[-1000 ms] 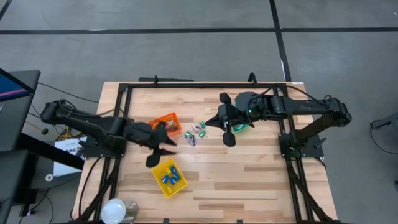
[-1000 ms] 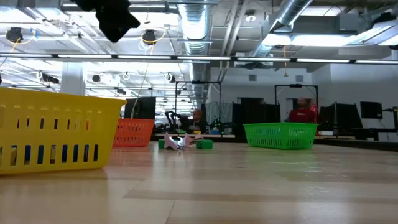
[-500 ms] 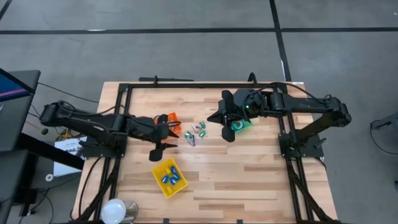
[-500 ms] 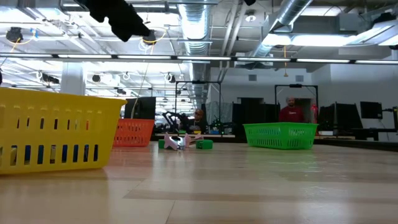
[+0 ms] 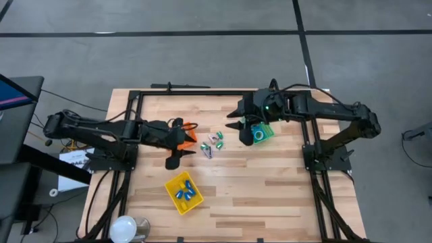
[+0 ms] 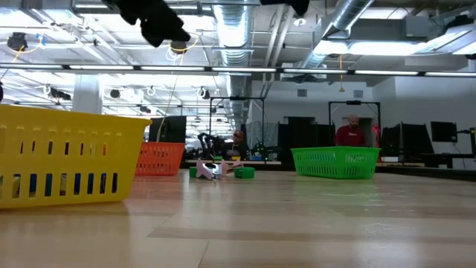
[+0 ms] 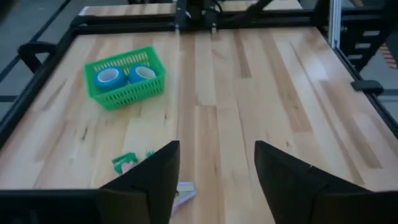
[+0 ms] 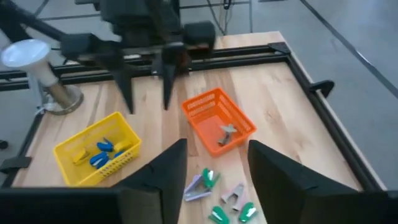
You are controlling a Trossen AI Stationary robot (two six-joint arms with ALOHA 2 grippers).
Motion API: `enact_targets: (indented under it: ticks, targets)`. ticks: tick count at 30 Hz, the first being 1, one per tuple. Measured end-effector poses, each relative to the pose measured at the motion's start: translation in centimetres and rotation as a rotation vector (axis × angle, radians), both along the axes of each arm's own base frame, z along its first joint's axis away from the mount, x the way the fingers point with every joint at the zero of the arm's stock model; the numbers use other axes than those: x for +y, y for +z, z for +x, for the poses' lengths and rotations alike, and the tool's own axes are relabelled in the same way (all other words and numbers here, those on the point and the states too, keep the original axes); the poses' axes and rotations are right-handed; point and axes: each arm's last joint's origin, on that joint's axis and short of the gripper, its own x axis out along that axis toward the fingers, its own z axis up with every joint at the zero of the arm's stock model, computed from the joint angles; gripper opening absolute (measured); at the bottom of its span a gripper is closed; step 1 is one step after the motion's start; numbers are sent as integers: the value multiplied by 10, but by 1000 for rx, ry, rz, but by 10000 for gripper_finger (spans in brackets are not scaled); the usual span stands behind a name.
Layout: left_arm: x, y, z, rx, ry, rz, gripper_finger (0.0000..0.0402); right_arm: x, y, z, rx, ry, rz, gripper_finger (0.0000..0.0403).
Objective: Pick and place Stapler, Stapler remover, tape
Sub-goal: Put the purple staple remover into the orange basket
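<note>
Loose staple removers (image 5: pixel 212 144) lie on the bare wood between the orange bin (image 5: pixel 183 132) and the green bin (image 5: pixel 260 133), which holds two blue tape rolls (image 7: pixel 122 76). Left gripper (image 5: pixel 177 152) hangs by the orange bin, fingers spread and empty; right gripper (image 5: pixel 241 129) hangs by the green bin, likewise spread and empty. Both grippers stand about equally near; the pile lies inboard of each.

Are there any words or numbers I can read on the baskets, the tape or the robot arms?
No readable text anywhere in these pictures.
Green basket, orange basket, yellow basket: plain, no labels.
Tape rolls in the green basket: blue, no print visible.
Robot arms: dark, no readable marks.
Room behind the table in the low view: any signs are too small and blurred to read.
</note>
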Motion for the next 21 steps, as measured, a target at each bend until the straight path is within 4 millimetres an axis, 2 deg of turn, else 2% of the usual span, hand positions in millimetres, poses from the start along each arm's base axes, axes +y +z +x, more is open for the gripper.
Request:
enact_targets:
  ticks: [4, 9, 16, 21]
  targets:
    - [6, 5, 1, -15, 26, -1, 229, -11, -3, -3, 31, 16, 5, 184]
    - [10, 1, 4, 10, 42, 0, 261, -21, -8, -7, 91, 59, 18, 199]
    - [10, 12, 24, 13, 38, -5, 263, -31, -8, -12, 110, 44, -5, 195]
    - [23, 17, 36, 127, 6, -19, 251, -39, -5, -16, 98, 9, 1, 184]
